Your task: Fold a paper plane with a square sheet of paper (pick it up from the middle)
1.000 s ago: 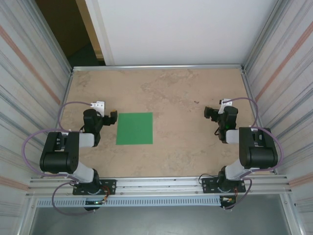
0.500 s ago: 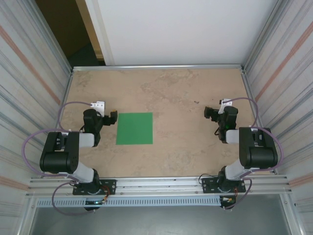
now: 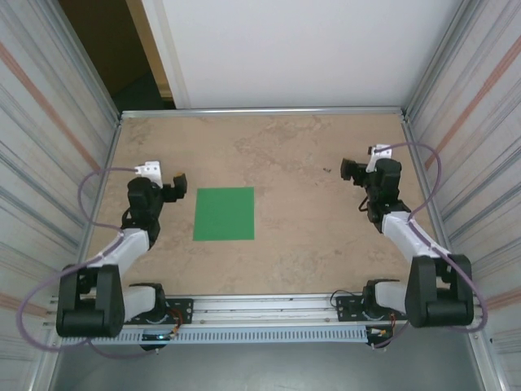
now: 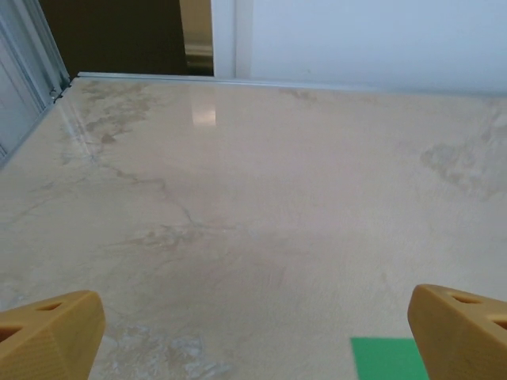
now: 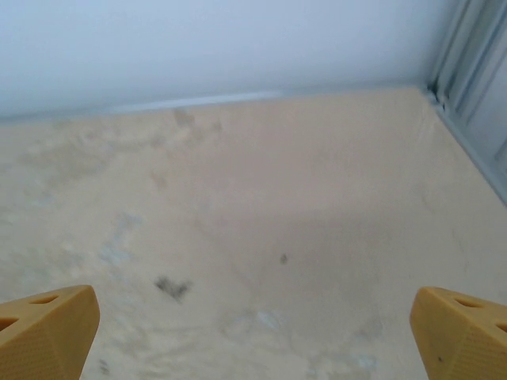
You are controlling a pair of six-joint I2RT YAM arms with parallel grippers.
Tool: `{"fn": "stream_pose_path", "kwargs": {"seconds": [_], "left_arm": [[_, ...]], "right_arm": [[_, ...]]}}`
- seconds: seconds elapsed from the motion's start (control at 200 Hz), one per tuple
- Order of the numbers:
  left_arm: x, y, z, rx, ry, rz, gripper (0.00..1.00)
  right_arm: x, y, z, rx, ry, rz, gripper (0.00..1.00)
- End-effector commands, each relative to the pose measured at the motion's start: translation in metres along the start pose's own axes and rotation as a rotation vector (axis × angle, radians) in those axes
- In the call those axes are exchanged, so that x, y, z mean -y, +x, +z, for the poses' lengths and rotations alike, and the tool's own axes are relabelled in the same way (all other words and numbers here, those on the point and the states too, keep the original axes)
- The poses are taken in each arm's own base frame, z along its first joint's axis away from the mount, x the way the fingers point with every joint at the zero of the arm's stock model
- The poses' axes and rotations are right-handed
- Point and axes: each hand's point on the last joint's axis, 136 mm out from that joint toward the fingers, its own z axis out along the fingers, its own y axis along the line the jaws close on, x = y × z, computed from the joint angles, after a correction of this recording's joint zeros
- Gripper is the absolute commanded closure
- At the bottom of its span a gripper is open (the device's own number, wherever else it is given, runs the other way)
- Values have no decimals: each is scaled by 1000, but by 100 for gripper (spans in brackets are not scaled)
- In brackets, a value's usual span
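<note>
The square sheet of paper (image 3: pixel 224 213) lies flat and unfolded on the table, bright green, left of centre. My left gripper (image 3: pixel 177 187) hovers just left of the sheet's far-left corner, open, with nothing between its fingers. In the left wrist view the left gripper (image 4: pixel 253 340) frames bare tabletop, and a corner of the green sheet (image 4: pixel 384 359) shows by the right fingertip (image 4: pixel 463 328). My right gripper (image 3: pixel 350 169) is far to the right of the sheet, open and empty. The right wrist view has the right gripper (image 5: pixel 253 336) over bare table. A paper plane is out of view.
The beige marbled table (image 3: pixel 293 155) is boxed in by metal side walls (image 3: pixel 49 138) and a white back panel (image 3: pixel 301 49). A dark opening (image 3: pixel 106 49) sits at the back left. A metal rail (image 3: pixel 269 314) carrying both arm bases runs along the near edge.
Both arms have raised their grippers. The left gripper shifted slightly left and away, the right gripper moved farther back. The sheet has not moved.
</note>
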Motion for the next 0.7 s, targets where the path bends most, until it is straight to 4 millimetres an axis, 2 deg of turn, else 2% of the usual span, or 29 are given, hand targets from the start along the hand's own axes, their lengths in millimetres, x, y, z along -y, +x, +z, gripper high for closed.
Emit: {"fn": "stream_pose_path", "kwargs": {"seconds": [0.0, 0.115, 0.18, 0.241, 0.351, 0.436, 0.576, 0.692], "left_arm": [[5, 1, -15, -106, 5, -167, 1], [21, -13, -29, -162, 80, -314, 1], [40, -20, -34, -179, 187, -318, 1], [45, -20, -36, -205, 204, -383, 1], [53, -18, -38, -244, 249, -424, 1], [56, -14, -38, -264, 261, -413, 1], [58, -13, -38, -276, 271, -397, 1], [58, -12, -36, -277, 275, -400, 1]], "right_arm": [[-14, 11, -16, -152, -5, 91, 1], [-49, 11, -20, -250, -62, 185, 1], [-83, 22, -19, -341, -154, 188, 1], [-115, 33, -18, -411, -217, 151, 1], [-168, 61, -16, -488, -228, 0, 1], [-207, 93, -18, -557, -249, -128, 1], [-261, 134, -31, -635, -289, -301, 1], [-294, 168, -44, -699, -323, -419, 1]]}}
